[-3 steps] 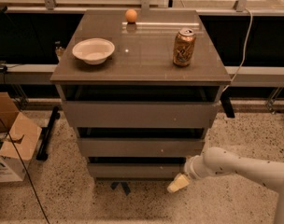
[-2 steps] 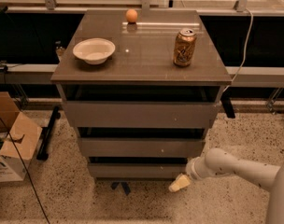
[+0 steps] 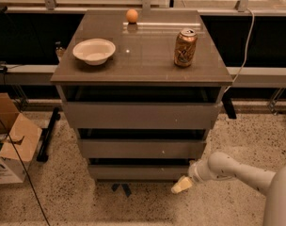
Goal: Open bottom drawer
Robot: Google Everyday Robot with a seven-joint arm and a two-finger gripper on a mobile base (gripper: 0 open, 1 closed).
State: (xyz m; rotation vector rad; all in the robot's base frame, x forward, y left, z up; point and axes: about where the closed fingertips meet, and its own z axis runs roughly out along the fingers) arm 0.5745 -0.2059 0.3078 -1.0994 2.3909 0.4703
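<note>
The bottom drawer [image 3: 138, 172] is the slimmest grey-brown flat front, lowest of three in the cabinet, with a dark gap above it. My gripper [image 3: 181, 185] is low at the drawer's right end, just below and in front of its lower right corner, pale fingers pointing down-left. The white arm [image 3: 237, 172] reaches in from the lower right. The middle drawer front [image 3: 142, 148] and the tall top drawer front [image 3: 142, 115] sit above it.
On the cabinet top [image 3: 147, 67] stand a white bowl [image 3: 94, 50], a soda can [image 3: 185, 47] and an orange ball [image 3: 131, 15]. An open cardboard box [image 3: 10, 142] lies on the speckled floor at left, and a black bar [image 3: 48, 133] leans beside the cabinet.
</note>
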